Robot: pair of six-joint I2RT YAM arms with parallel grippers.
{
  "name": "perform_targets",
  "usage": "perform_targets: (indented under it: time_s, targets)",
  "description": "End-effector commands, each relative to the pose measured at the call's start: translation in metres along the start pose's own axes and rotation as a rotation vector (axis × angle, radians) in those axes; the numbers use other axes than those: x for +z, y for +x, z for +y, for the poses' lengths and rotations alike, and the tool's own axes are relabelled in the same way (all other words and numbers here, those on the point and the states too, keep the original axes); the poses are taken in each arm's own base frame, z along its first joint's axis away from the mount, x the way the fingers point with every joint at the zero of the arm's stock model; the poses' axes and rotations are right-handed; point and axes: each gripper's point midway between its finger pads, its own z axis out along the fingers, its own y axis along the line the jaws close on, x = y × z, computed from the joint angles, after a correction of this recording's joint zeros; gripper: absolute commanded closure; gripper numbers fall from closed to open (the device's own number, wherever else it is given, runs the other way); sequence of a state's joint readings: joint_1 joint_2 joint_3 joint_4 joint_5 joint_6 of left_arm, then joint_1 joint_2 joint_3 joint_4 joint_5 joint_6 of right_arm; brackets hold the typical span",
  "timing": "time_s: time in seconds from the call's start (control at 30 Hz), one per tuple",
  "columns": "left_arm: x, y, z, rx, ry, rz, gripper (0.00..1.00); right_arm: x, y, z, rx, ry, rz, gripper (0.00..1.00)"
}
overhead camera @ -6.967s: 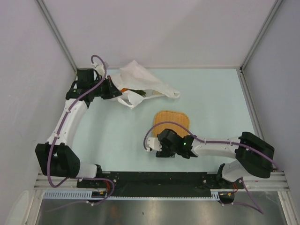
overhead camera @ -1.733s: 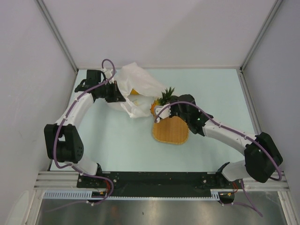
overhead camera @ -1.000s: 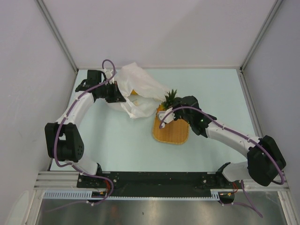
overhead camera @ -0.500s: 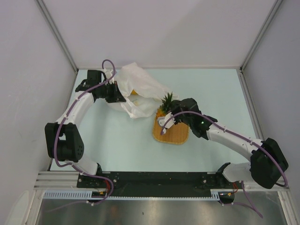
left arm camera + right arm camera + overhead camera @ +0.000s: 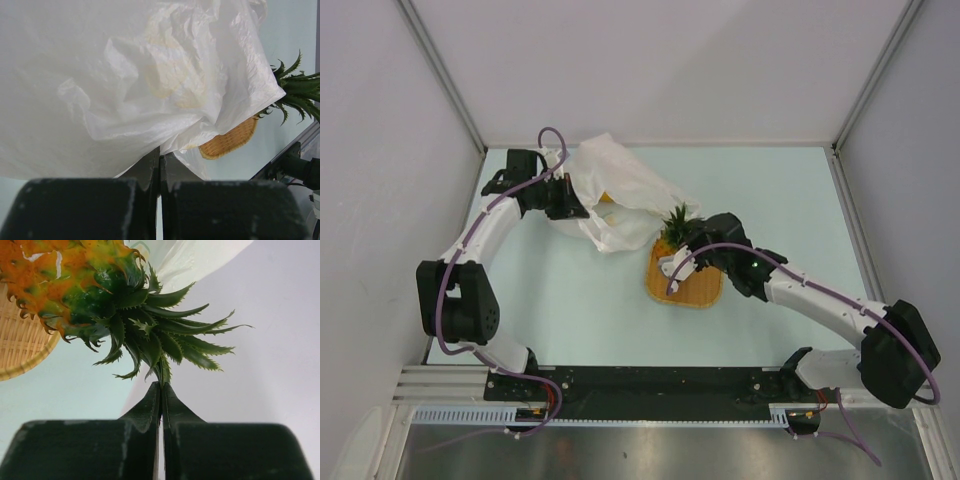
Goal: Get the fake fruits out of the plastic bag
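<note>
Slippage threatens: the right hand [image 5: 160, 385], clamped on one thin crown leaf, holds the pineapple [image 5: 65, 275] at the rim of the tray [image 5: 20, 355] beside the plastic bag [image 5: 620, 190], where it could roll off.

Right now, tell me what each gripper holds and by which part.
Left gripper: the plastic bag, pinched by a fold of its film. Right gripper: the pineapple, pinched by a leaf of its crown.
</note>
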State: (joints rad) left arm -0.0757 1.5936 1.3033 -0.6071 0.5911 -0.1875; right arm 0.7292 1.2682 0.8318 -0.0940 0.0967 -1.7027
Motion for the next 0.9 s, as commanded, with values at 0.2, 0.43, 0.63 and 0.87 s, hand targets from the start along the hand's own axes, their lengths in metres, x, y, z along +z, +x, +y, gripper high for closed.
perform_targets:
  time_s: [0.2, 0.43, 0.63, 0.87]
  targets:
    - [-0.001, -0.009, -0.008, 0.0, 0.036, -0.027, 0.98, -0.006, -0.004, 0.008, 0.04, -0.017, -0.015, 0.58]
    - [-0.002, -0.008, -0.008, 0.002, 0.038, -0.027, 0.98, -0.01, 0.0, 0.006, 0.097, -0.002, 0.003, 0.41]
    - [-0.003, -0.007, -0.01, 0.006, 0.04, -0.026, 0.98, -0.034, 0.013, -0.005, 0.157, 0.045, -0.004, 0.34]
    - [0.0, -0.007, -0.008, 0.009, 0.043, -0.023, 0.98, -0.085, 0.03, -0.051, 0.488, 0.274, -0.148, 0.0]
